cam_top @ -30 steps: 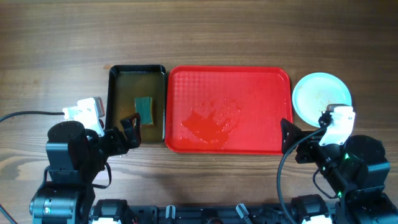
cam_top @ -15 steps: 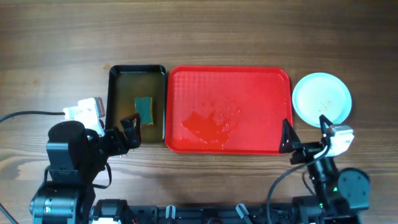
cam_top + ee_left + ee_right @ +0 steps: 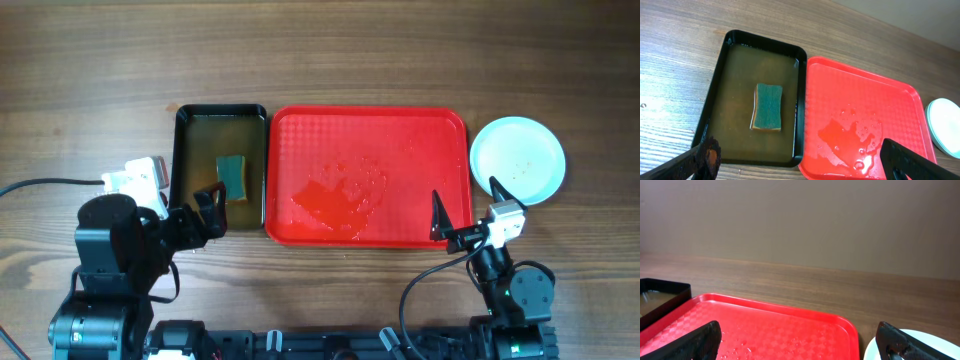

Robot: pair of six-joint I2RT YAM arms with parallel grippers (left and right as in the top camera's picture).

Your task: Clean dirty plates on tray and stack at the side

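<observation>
Your right gripper (image 3: 466, 202) has drawn back from over the plates' near edge and now sits lower and further left, by the near right corner of the red tray (image 3: 368, 112) – the left gripper (image 3: 806, 164) has not shifted. Both pincers stand wide apart and hold nothing; the wrist views show each pair of fingers spread at the frame's lower corners. The plates (image 3: 518, 160) lie in one stack on the table (image 3: 320, 50) just beside the tray's right end, clear of its rim. From overhead you see only the top plate, face up and nearly clean; the left wrist view hints at layered rims, but you cannot count them. The tray carries no plate, only a puddle (image 3: 340, 195) of water near its middle, so the job looks all but finished – at most the arms need parking. The tray's long axis runs left to right across the table; the round plates have none. The green sponge (image 3: 233, 177) lies in the black tray (image 3: 220, 112) of brownish water, lengthwise front to back.
</observation>
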